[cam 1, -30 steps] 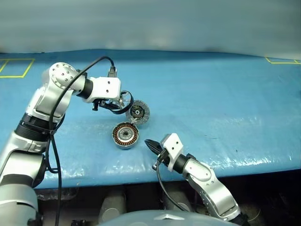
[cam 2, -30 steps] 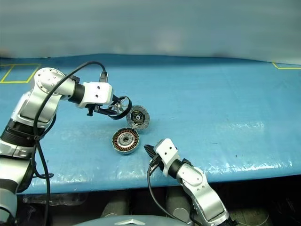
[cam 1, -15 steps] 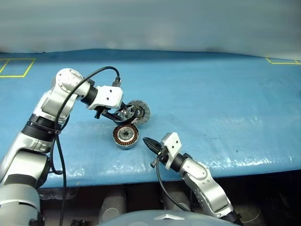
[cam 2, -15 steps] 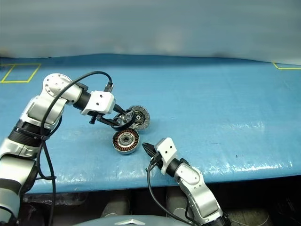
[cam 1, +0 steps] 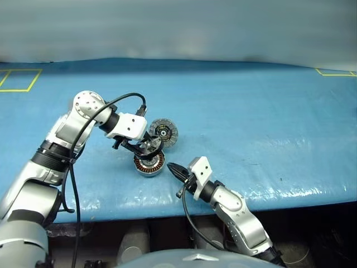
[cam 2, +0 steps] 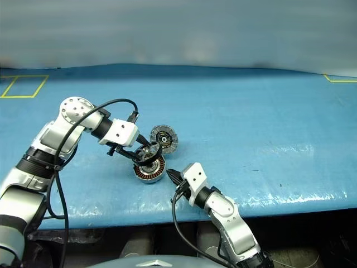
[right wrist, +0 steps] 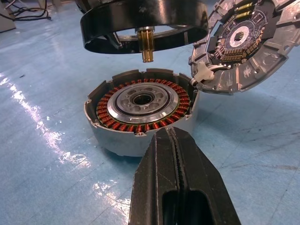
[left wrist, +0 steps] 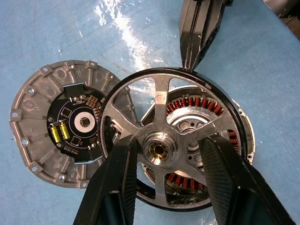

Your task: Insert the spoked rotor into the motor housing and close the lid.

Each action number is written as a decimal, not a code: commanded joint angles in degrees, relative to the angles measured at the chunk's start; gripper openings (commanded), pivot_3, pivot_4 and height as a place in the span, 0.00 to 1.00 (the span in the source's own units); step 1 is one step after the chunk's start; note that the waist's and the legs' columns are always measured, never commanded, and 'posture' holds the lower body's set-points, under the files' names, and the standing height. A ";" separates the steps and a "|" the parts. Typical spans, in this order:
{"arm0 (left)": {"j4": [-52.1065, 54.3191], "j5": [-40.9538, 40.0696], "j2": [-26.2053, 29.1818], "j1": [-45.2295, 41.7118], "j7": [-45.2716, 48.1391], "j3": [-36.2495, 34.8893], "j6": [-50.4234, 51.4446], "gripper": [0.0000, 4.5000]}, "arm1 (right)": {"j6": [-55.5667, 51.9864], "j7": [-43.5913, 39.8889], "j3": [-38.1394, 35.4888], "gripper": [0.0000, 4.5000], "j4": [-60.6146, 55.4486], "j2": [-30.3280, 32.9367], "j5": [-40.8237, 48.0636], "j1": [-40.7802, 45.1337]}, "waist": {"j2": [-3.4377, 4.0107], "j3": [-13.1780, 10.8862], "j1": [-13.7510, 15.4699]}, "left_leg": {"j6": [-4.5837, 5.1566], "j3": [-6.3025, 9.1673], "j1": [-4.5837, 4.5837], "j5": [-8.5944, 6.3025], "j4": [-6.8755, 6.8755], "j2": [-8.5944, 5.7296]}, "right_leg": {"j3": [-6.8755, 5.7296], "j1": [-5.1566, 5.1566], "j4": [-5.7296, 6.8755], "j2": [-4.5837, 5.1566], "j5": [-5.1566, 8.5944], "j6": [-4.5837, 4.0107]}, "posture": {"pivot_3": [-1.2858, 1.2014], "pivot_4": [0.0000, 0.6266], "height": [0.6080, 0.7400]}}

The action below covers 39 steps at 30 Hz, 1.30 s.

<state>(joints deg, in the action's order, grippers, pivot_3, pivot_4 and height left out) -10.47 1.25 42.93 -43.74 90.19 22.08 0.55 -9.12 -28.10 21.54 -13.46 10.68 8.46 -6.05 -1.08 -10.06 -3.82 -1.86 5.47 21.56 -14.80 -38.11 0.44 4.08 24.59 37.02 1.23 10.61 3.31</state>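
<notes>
The motor housing (right wrist: 140, 101), a silver cup with copper windings, sits on the blue table near the front edge. Just above it hangs the spoked rotor (left wrist: 161, 105), a dark ring with silver spokes. Its brass shaft (right wrist: 148, 47) points down, a little off from the housing's centre hole. My left gripper (left wrist: 167, 140) is shut on the rotor's spokes on either side of the hub. The lid (cam 1: 163, 132) stands tilted behind the housing, circuit face showing, its edge at the housing's rim. My right gripper (right wrist: 176, 140) is shut and empty, pointing at the housing's near wall from close by.
The blue table cover (cam 1: 251, 111) stretches wide to the right and behind. Yellow tape marks (cam 1: 17, 81) lie at the far left corner and another at the far right. The table's front edge runs just below my right gripper.
My left gripper has come down and towards me with the rotor, from beside the lid to right over the housing. The right gripper has hardly moved.
</notes>
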 commanded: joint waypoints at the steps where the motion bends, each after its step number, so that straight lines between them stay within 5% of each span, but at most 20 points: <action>1: -0.01 0.19 0.99 0.83 0.74 0.16 -2.76 0.38 | 1.75 -0.12 0.15 0.00 -0.40 -0.97 0.21 0.34 | 0.00 0.00 0.02 | 0.00 0.00 0.00 0.00 0.00 0.00 | 0.00 0.00 0.00 0.00 0.00 -0.01 | 0.52 0.24 1.00; 39: -0.60 1.45 0.10 1.51 -0.53 0.88 -3.12 0.38 | -0.50 1.31 0.37 0.00 1.25 -1.64 -1.18 -2.25 | 0.00 0.00 0.04 | 0.00 0.00 0.01 0.00 0.08 0.01 | 0.00 0.02 -0.05 -0.01 0.04 -0.06 | 0.52 0.24 1.00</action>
<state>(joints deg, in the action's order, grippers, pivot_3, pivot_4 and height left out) -11.16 2.34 42.89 -41.82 90.46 23.62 -1.87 -10.19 -26.96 21.66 -11.26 9.51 7.10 -8.20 -1.09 -10.06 -3.78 -1.85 5.47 21.57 -14.81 -38.04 0.46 4.08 24.61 36.97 1.23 10.65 3.25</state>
